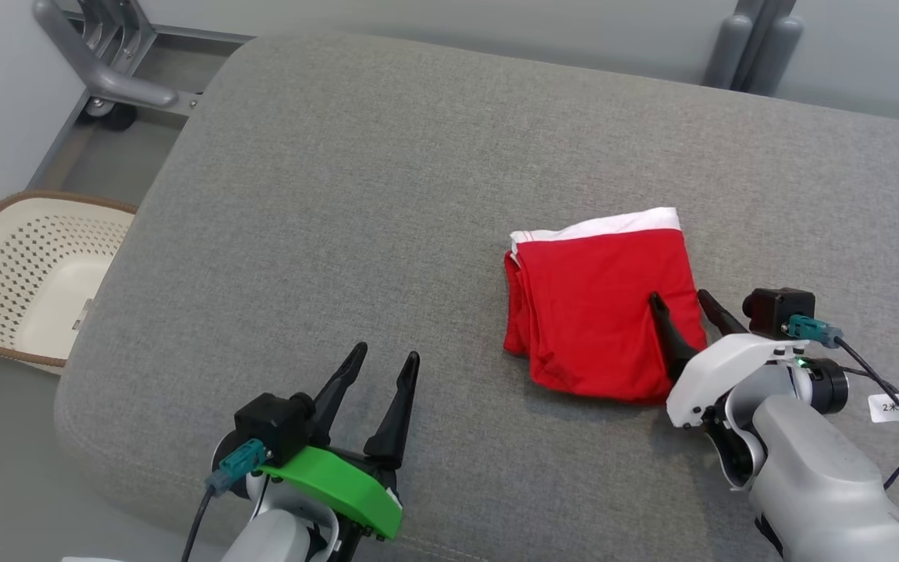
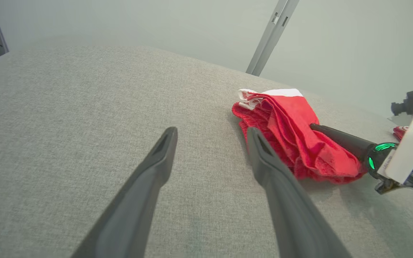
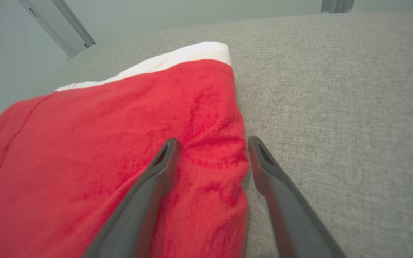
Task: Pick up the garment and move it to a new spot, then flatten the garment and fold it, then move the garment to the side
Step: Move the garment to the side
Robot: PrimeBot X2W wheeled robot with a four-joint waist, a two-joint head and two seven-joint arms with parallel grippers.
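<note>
The garment (image 1: 602,308) is red with a white band along its far edge, and it lies folded into a rough square on the grey cushion, right of centre. My right gripper (image 1: 682,300) is open at the garment's near right corner. One finger rests over the red cloth and the other sits just off its right edge (image 3: 212,143). Nothing is pinched between them. My left gripper (image 1: 385,359) stands open over bare cushion to the left of the garment (image 2: 292,132), apart from it.
The grey cushioned surface (image 1: 387,195) has wide free room to the left and behind the garment. A cream perforated basket (image 1: 36,273) sits on the floor off the left edge. Grey metal frame legs (image 1: 106,70) stand at the back left and back right.
</note>
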